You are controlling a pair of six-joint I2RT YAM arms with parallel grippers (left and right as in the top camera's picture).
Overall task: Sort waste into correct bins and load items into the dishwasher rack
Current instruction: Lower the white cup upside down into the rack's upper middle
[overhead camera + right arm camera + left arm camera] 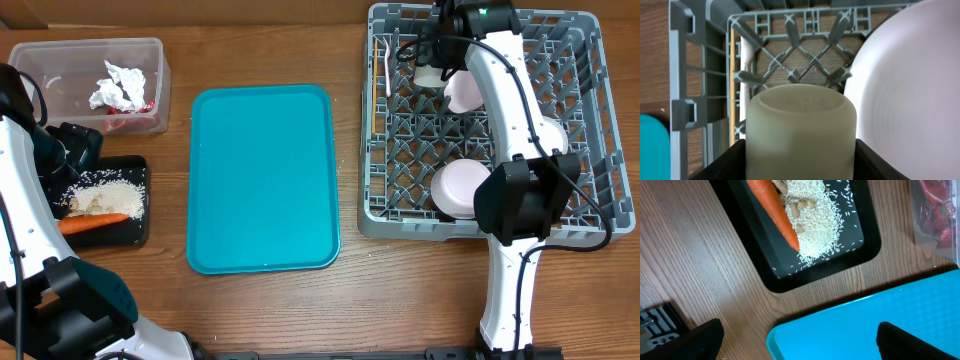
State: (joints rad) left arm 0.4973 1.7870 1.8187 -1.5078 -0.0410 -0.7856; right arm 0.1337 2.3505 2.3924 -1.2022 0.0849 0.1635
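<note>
Evidently loading is underway: right fingers pinch the cup over the rack, upper right of overhead; next, lower it between pegs and release; left fingers hang spread, empty.

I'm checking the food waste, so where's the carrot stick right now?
Overhead, the carrot stick lies in the black tray at the far left of the view, against the rice pile, with the clear tub beyond it.

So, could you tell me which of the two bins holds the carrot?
The shallow black tray, carrot beside rice; the clear tub holds tissue.
</note>
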